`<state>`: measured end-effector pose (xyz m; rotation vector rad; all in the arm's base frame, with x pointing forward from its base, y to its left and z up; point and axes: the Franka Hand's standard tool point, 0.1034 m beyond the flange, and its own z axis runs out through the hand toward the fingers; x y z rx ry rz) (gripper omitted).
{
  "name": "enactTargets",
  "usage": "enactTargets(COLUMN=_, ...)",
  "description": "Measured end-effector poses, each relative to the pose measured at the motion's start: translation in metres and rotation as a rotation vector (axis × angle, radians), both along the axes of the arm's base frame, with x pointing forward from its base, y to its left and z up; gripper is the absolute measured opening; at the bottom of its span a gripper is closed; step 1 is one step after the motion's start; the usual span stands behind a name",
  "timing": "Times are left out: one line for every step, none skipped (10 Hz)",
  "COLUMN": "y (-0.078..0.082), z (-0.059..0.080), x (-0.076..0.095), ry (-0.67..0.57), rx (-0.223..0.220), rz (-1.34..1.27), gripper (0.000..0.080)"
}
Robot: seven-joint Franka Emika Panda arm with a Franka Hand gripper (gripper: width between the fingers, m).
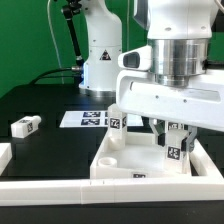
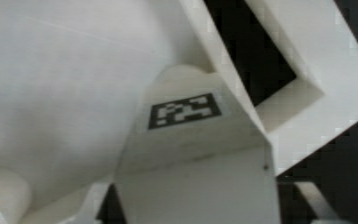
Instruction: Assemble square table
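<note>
The white square table top [image 1: 125,150] lies tray-side up with its raised rim and a round socket [image 1: 108,158] in its near corner on the exterior view's left. One white tagged leg [image 1: 115,120] stands upright at its far corner on the exterior view's left. My gripper [image 1: 172,148] is shut on a second tagged leg [image 1: 173,150], held upright over the top's near corner on the exterior view's right. In the wrist view this leg [image 2: 185,130] fills the middle between my dark fingers [image 2: 108,200], above the top's floor [image 2: 51,80] and rim [image 2: 309,90]. It does not touch the socket on the left.
A loose tagged leg [image 1: 25,126] lies on the black table at the exterior view's left. The marker board [image 1: 88,118] lies behind the table top. A long low white border wall [image 1: 45,188] runs along the front. The robot base [image 1: 98,55] stands at the back.
</note>
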<state>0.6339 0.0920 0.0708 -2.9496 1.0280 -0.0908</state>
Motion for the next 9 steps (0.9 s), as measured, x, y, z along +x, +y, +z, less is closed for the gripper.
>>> enactTargets(y=0.0, z=0.0, x=0.0, ry=0.0, rx=-0.001, rz=0.012, gripper=0.0302)
enactTargets(y=0.0, z=0.0, x=0.0, ry=0.0, rx=-0.001, rz=0.011, gripper=0.0304)
enactTargets(y=0.0, z=-0.001, x=0.0, ry=0.0, rx=-0.001, rz=0.011, gripper=0.038)
enactTargets(y=0.0, z=-0.001, x=0.0, ry=0.0, rx=-0.001, rz=0.011, gripper=0.038)
enactTargets(y=0.0, z=0.0, x=0.0, ry=-0.001, rx=0.0, rz=0.01, gripper=0.0569)
enactTargets(y=0.001, z=0.003, x=0.002, ry=-0.007, rx=0.002, rz=0.012, gripper=0.0625)
enactTargets(y=0.0, z=0.01, x=0.004, ry=-0.014, rx=0.005, rz=0.024, gripper=0.0625)
enactTargets(y=-0.002, z=0.021, x=0.007, ry=-0.026, rx=0.01, rz=0.028, gripper=0.0644)
enactTargets(y=-0.004, z=0.026, x=0.008, ry=-0.035, rx=0.012, rz=0.028, gripper=0.0648)
